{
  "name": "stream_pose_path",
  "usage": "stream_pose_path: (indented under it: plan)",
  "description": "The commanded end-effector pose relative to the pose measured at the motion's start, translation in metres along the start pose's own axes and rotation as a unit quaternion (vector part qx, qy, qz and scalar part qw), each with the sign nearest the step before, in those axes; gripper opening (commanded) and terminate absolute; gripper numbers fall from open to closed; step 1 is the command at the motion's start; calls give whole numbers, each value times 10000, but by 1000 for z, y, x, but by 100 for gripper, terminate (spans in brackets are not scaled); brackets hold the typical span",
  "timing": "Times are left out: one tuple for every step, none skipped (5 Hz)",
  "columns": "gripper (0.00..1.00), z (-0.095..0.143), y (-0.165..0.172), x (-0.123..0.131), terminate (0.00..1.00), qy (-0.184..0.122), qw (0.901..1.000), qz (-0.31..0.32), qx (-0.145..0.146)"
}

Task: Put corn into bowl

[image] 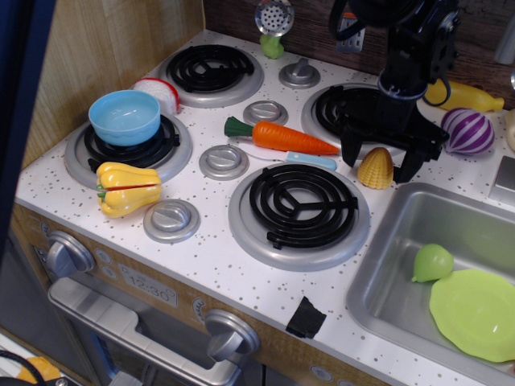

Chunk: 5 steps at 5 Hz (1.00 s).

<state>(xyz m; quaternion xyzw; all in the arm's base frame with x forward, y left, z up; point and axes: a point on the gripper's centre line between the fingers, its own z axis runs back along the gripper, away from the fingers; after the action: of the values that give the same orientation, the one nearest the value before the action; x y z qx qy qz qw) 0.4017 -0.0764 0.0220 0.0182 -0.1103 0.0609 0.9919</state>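
Note:
The corn [376, 170] is a stubby yellow bumpy piece standing on the white counter between the front right burner and the sink. My black gripper [379, 159] hangs right over it, open, with one finger [351, 150] to its left and the other to its right; the jaws straddle it without closing. The light blue bowl [125, 117] sits on the front left burner, far to the left of the gripper.
An orange carrot [279, 137] lies mid-stove. A yellow bell pepper [126, 189] lies front left. A purple onion [467, 132] and yellow squash [471, 98] are back right. The sink [386, 265] holds a green plate [476, 312] and a green pear [432, 262].

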Motion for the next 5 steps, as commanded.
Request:
stream_pose_path:
  plan:
    - [0,6,3,10,0,-249,9993,215,-178]
    - [0,12,5,11,0,-237,9995,137,-171]
    - [0,33,17,12,0,-123,9998,126,-63]
    - [0,63,35,12,0,40,9996,262,55]
    - [0,88,67,14,0,96,9984,211,515]
